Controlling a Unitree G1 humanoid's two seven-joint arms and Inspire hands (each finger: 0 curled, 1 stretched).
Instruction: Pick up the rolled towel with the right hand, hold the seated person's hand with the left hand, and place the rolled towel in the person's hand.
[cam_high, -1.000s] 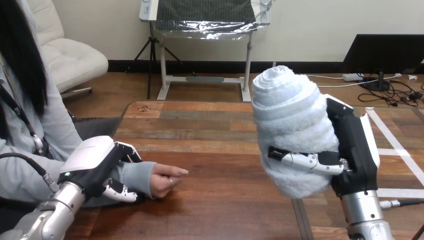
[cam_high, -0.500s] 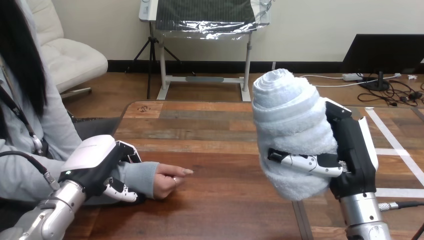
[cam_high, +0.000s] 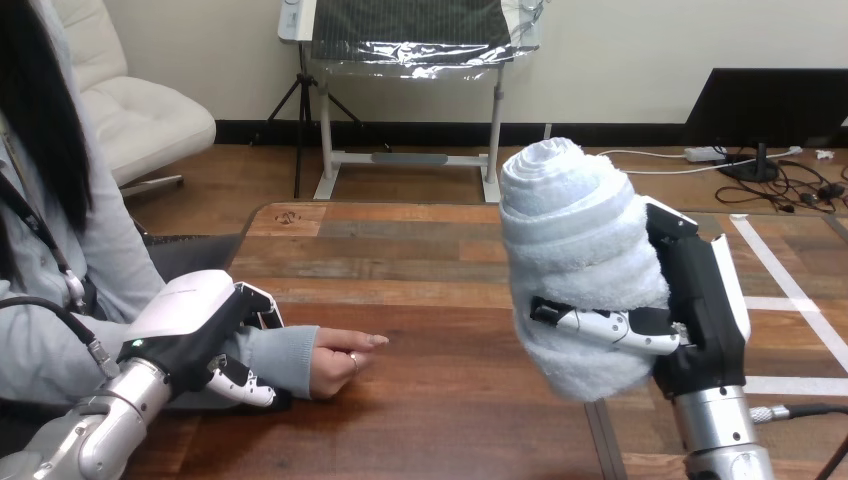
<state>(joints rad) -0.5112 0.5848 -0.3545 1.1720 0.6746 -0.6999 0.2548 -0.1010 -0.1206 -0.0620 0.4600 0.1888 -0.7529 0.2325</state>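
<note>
Over on the right of the table (cam_high: 440, 430), the right hand (cam_high: 705, 310) had the rolled towel (cam_high: 575, 235) gripped upright, fingers and thumb wrapped round it, raised off the wood. At the left, the left hand (cam_high: 185, 320) curled round the person's sleeved wrist (cam_high: 285, 357); the person's hand (cam_high: 338, 362) rested on the tabletop.

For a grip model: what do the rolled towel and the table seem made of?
The rolled towel looks like white terry cloth, soft and matte: fuzzy nap, spiral layers on top. The table looks like brown wood planks with a low sheen: grain and seams show, though possibly veneer.
</note>
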